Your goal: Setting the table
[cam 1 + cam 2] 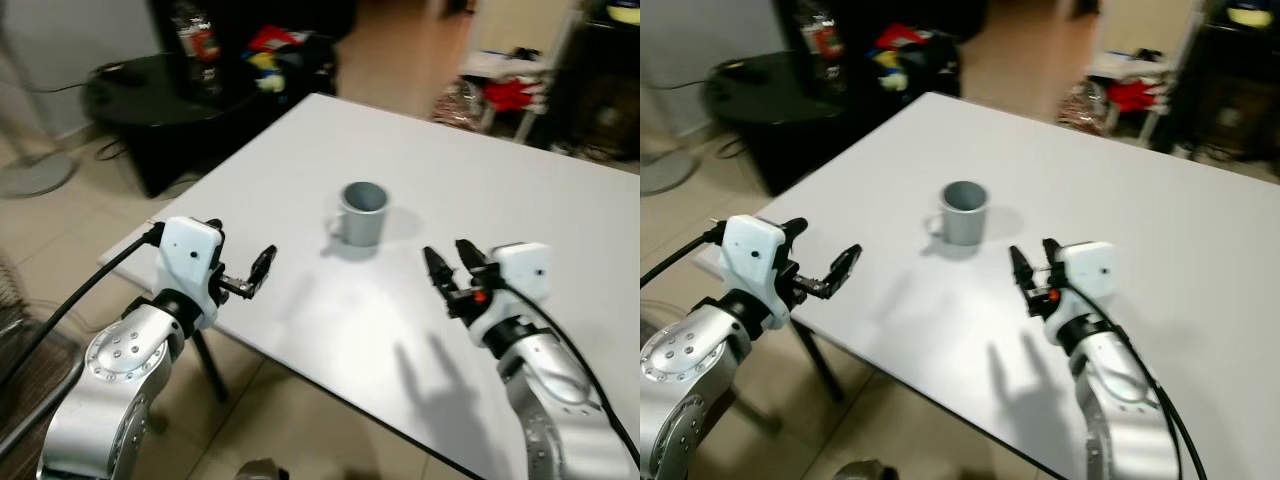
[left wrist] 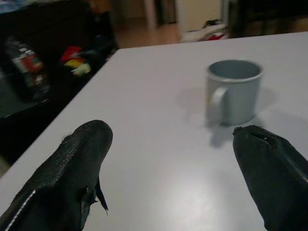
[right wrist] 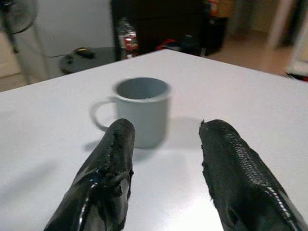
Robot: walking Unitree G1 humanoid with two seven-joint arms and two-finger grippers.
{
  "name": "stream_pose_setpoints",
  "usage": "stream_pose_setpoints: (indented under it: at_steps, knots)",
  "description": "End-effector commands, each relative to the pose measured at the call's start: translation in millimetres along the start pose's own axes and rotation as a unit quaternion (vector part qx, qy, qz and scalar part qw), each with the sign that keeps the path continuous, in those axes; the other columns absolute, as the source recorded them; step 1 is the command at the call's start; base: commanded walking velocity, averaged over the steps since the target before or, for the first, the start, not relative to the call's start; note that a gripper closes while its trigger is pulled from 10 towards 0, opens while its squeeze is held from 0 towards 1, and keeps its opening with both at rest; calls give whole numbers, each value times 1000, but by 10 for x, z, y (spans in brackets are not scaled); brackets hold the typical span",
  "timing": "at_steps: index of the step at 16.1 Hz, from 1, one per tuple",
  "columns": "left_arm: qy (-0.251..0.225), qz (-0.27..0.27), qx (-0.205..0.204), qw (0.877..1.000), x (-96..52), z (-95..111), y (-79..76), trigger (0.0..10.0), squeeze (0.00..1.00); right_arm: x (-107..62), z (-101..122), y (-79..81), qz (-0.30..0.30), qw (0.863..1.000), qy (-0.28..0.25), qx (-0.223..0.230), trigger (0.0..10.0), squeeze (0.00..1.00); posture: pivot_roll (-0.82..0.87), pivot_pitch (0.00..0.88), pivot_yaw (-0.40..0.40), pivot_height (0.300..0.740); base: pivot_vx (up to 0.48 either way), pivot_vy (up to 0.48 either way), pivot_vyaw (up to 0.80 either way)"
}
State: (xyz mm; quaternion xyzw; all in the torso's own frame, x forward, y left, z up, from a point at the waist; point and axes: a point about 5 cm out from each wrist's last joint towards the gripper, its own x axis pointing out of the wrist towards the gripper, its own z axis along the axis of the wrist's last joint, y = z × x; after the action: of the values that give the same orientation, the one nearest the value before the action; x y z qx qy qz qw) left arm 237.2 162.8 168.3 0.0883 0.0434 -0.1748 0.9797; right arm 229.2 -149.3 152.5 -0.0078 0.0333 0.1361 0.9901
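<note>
Mug (image 1: 363, 212) grey, plain with no readable writing, upright mid white surface (image 1: 520, 220), handle toward robot's left. Left gripper (image 1: 248, 275) over near-left edge, fingers spread, empty. Right gripper (image 1: 453, 268) near mug, fingers apart, empty. Bottle (image 2: 25, 67) label unreadable

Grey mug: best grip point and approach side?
Probably the mug body, pinched across its walls by the right gripper, coming from the robot's side. It stands upright, mouth up, on the white table; its handle points toward the robot's left, leaving the right-facing wall free.
</note>
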Motion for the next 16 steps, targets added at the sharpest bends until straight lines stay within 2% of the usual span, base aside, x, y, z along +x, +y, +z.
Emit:
stream_pose_setpoints:
  at_steps: [1, 4, 6, 8, 11, 14, 16]
  knots:
    - [6, 22, 3, 1000, -19, -39, 43, 10000, 0, -21, 39, 42, -4, 1000, 2, -2, 10000, 1000, 73, 0, 46, 740, 0, 0, 800]
    - [5, 41, -21, 999, -56, -72, -1, 10000, 0, -107, -35, 115, 4, 1000, 15, 25, 10000, 1000, 61, 0, 49, 740, 0, 0, 800]
    - [0, 41, -18, 999, -70, -53, -40, 10000, 0, -114, -23, 151, 19, 999, 11, 42, 10000, 1000, 68, 0, 44, 740, 0, 0, 800]
    - [13, 59, -14, 998, -80, -100, 8, 10000, 0, -101, -46, 175, 21, 998, 17, 48, 10000, 1000, 78, 0, 42, 740, 0, 0, 800]
    - [6, 57, -27, 998, -107, -69, 4, 10000, 0, -89, -66, 218, 27, 998, 23, 52, 10000, 1000, 77, 0, 35, 740, 0, 0, 800]
    - [-3, 52, -14, 999, -73, -49, -29, 10000, 0, -98, -79, 180, 23, 998, 25, 56, 10000, 1000, 73, 0, 40, 740, 0, 0, 800]
    - [6, 68, -7, 998, -61, -64, 15, 10000, 0, -100, -84, 202, 22, 997, 24, 64, 10000, 1000, 83, 0, 47, 740, 0, 0, 800]
